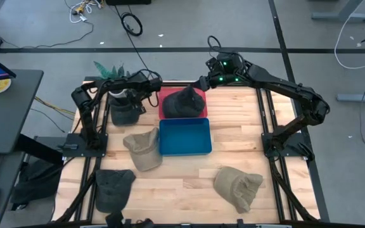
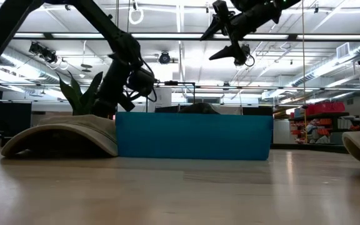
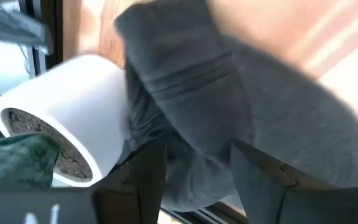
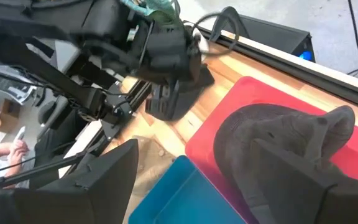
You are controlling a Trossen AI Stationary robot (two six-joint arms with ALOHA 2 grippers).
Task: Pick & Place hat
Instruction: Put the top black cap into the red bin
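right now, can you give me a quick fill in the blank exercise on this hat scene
1. The dark hat under the right gripper lies in the ____ tray.
2. The blue tray holds ____ hats.
3. The left gripper is over a dark grey hat lying beside a white ____.
4. Beside the blue tray's left edge lies a ____ hat.

Missing words: red; no; plant pot; tan

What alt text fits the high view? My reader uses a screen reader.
A dark hat lies on a red tray under the right gripper, beside an empty blue bin. The left gripper is over another dark hat; three more hats lie around.
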